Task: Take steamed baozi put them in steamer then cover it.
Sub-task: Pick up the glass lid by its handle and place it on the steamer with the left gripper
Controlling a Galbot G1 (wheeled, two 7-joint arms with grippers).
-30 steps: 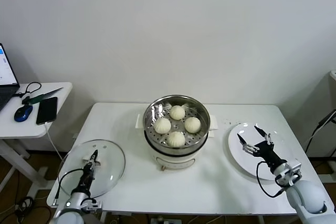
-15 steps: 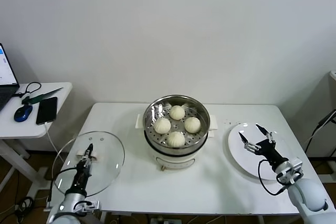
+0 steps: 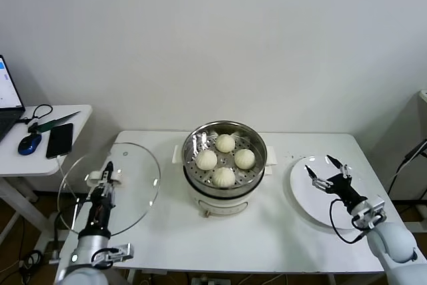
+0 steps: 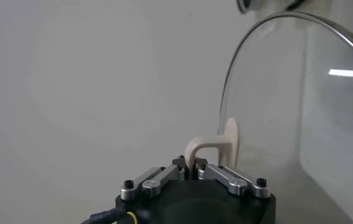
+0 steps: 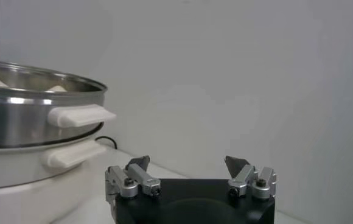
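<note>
**A:** Start with the head view. Where do you have the cover?

**B:** Your left tool [image 3: 107,173] is clamped on the cream handle of the cover [image 3: 130,185], and the glass disc is tilted up over the counter's [image 3: 267,225] left end, beside the steamer [image 3: 225,165]. All four steamed baozi [image 3: 225,159] sit on the perforated tray inside the pot. Your right tool [image 3: 327,173] hangs above the white plate [image 3: 303,195] with its fingers spread wide and nothing between them.

**A:** And your left wrist view?

**B:** You see the left tool [image 4: 190,170] pinched tight on the bent stem of the handle, the cover [image 4: 298,97] standing on edge just past it.

**A:** Right wrist view?

**B:** Your right tool [image 5: 188,165] is fully apart and empty; the steamer [image 5: 30,103], white side handles showing, stands well off to one side.
</note>
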